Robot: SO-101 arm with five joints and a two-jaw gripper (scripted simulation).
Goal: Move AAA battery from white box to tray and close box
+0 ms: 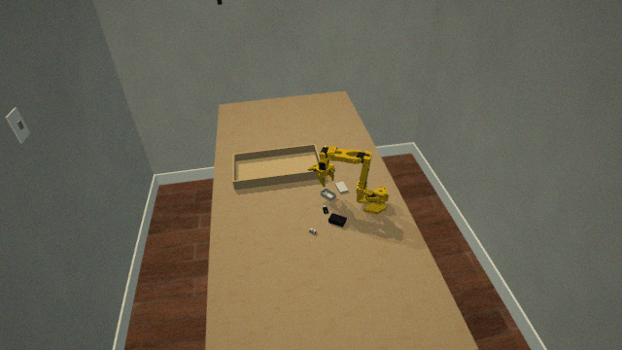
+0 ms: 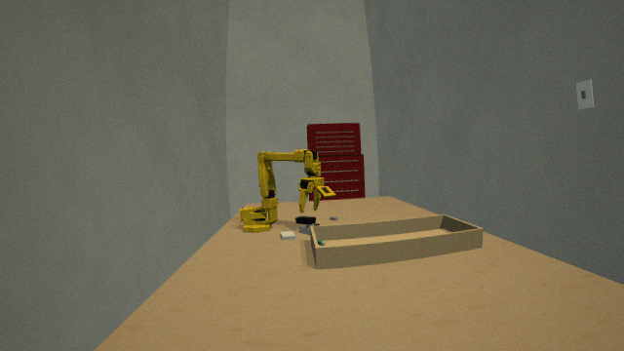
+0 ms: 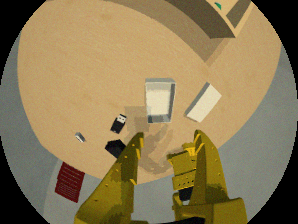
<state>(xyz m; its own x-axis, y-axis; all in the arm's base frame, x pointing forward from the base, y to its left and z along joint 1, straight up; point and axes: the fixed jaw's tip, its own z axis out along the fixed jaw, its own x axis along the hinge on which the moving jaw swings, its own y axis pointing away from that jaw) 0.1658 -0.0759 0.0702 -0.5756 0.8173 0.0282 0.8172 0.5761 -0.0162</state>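
Observation:
The white box base (image 1: pixel 328 194) stands open on the table just outside the tray's corner. In the wrist view (image 3: pixel 160 99) its inside looks empty. Its white lid (image 1: pixel 342 187) lies flat beside it, nearer the arm's base, and shows in the wrist view (image 3: pixel 204 103). A small thing with a green end (image 2: pixel 320 242), likely the AAA battery, lies inside the tray (image 1: pixel 276 167) in the corner nearest the arm, and shows in the wrist view (image 3: pixel 218 6). My gripper (image 1: pixel 327 181) hangs above the open base, fingers apart with nothing between them (image 3: pixel 166 143).
A closed black box (image 1: pixel 337 220), a small black piece (image 1: pixel 325 209) and a small grey piece (image 1: pixel 313 231) lie on the table beyond the white box. A red tool cabinet (image 2: pixel 341 161) stands behind the table. The arm's base (image 1: pixel 373 196) is to the left in the exterior view.

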